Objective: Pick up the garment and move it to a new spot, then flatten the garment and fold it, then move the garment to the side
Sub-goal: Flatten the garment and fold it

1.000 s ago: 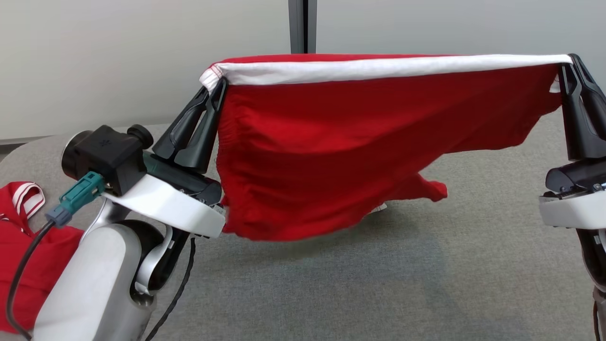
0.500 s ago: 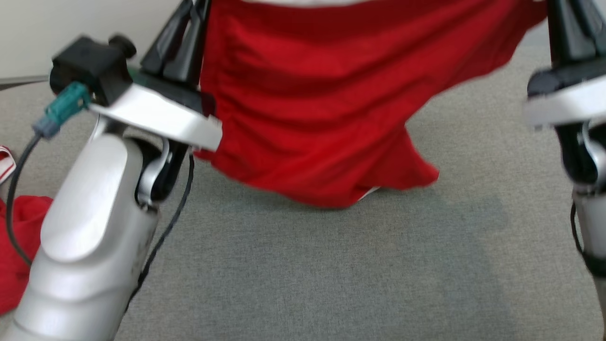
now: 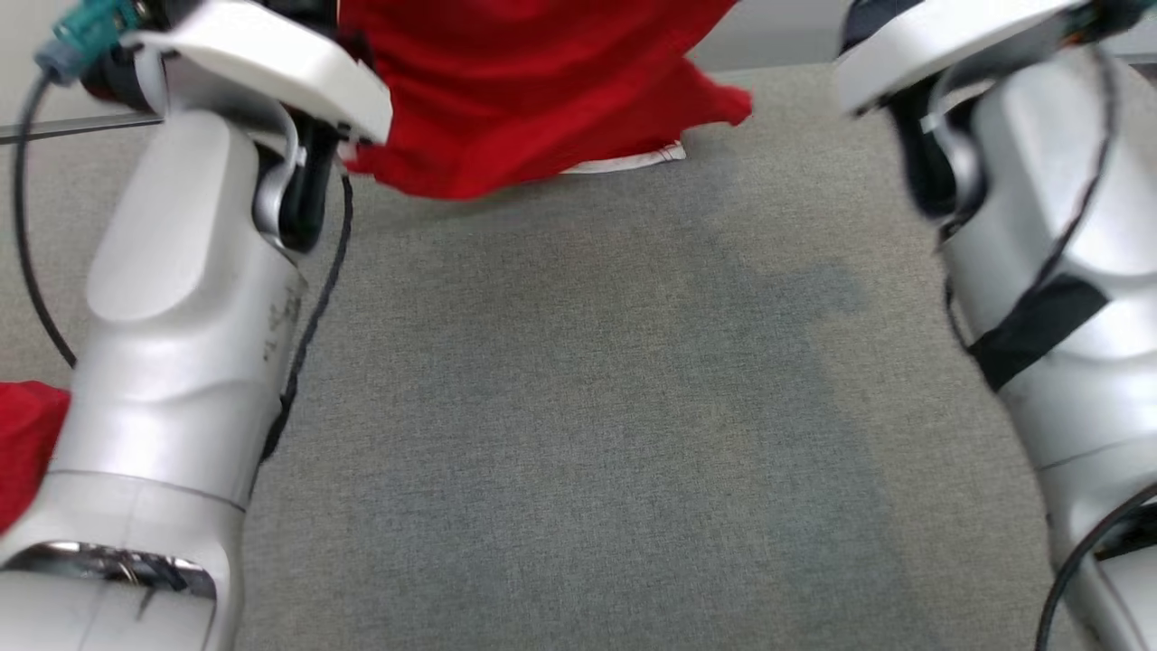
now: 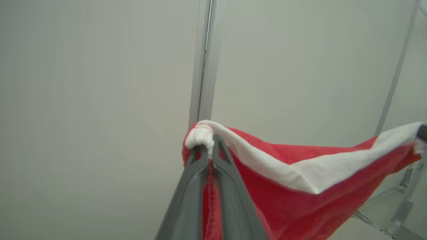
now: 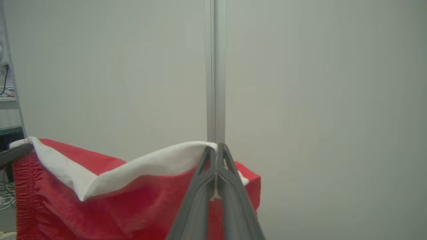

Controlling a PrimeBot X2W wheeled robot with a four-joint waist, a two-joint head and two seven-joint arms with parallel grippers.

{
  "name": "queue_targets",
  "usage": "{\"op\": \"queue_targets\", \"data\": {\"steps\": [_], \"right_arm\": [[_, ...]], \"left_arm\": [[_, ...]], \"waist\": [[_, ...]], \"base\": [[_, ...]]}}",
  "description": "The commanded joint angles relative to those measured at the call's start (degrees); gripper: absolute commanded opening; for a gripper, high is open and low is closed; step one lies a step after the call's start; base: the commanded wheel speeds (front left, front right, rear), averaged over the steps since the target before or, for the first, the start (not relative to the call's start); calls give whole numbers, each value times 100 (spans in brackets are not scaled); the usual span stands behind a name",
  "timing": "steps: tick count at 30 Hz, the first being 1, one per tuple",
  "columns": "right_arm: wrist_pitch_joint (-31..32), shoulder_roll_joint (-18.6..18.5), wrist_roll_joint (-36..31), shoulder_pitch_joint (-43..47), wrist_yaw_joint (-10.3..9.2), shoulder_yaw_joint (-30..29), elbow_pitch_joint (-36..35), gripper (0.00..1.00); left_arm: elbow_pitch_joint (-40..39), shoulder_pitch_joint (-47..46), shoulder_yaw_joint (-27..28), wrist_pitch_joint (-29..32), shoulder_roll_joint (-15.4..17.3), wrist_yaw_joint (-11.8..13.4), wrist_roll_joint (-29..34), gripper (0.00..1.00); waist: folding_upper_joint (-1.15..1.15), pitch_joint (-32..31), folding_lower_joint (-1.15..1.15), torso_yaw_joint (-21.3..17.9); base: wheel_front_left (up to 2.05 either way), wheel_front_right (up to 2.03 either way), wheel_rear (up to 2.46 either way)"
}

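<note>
Right now my left gripper (image 4: 207, 146) is pressed together on one corner of the red fabric garment (image 4: 300, 200) with a white band along its top edge. In the left wrist view the bunched white hem sits just over my fingertips. My right gripper (image 5: 217, 148) is pinching the opposite corner of the same band, jaws tight with cloth between them. The band runs between the two grips and sags a little in the middle, with the red cloth hanging below it in front of a pale wall and a grey metal post (image 5: 215, 66). In the head view the lower part of the garment (image 3: 542, 81) hangs at the top of the picture between my pale left forearm (image 3: 181, 298) and my pale right forearm (image 3: 1039, 226). Its lowest red fold and a thin white-edged strip reach down to the grey cloth-covered table (image 3: 587, 407). I cannot tell whether they rest on it or hang just above. A second piece of red cloth (image 3: 23, 434) lies on the table at the left edge, partly hidden behind my left forearm and well apart from the garment I hold.
</note>
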Motion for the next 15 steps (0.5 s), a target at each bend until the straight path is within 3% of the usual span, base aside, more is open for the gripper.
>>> {"op": "queue_targets", "data": {"steps": [1,9,15], "right_arm": [[-41,49,56,63,0,79,95,0],[-203,376,815,1058,0,953,1101,0],[-221,202,1145,2194,0,1167,604,0]], "left_arm": [[88,138,29,-18,2,-17,-4,0],[1078,1065,-115,-16,-200,-57,-277,0],[968,1979,21,-16,-235,-49,-577,0]], "waist": [[0,25,0,-18],[0,277,0,-108],[0,333,0,-86]], "base": [[0,0,0],[0,0,0],[0,0,0]]}}
